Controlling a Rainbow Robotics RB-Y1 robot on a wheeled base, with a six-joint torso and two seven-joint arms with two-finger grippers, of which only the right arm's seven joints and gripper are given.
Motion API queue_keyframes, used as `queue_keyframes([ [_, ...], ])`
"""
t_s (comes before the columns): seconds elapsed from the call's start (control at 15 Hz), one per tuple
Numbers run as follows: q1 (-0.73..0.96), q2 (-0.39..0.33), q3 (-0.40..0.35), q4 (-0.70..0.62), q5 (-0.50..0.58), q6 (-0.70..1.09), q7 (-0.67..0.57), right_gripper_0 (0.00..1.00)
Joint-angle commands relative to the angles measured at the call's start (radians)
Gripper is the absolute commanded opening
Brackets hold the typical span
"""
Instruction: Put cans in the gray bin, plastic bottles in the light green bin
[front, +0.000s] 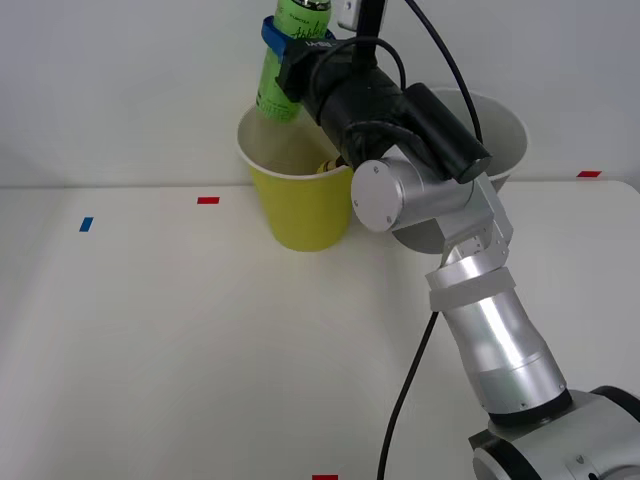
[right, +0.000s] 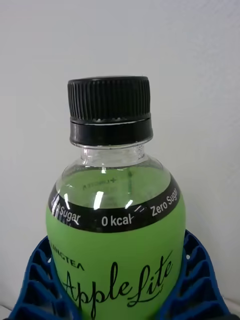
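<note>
Blue ribbed fingers pinching translucent green plastic bottle with black cap, long axis near upright; round lime-green bin with white rim directly below the fingers, mouth open

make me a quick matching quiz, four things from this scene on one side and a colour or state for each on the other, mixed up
Things:
1. green bottle
2. light green bin
3. gray bin
4. bottle cap

Colour or state:
A. black and ribbed
B. stands on the table behind the arm's elbow
C. held up in the claw above a bin
D. has something yellowish showing inside its rim

Pairs: 1-C, 2-D, 3-B, 4-A
</note>
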Motion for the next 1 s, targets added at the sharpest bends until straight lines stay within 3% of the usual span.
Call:
queue_keyframes([
  [0.07, 0.0, 0.0, 0.001, 0.0, 0.0, -0.001, -0.006, 1.0],
  [1.0, 0.001, 0.0, 0.002, 0.0, -0.021, -0.032, 0.002, 1.0],
])
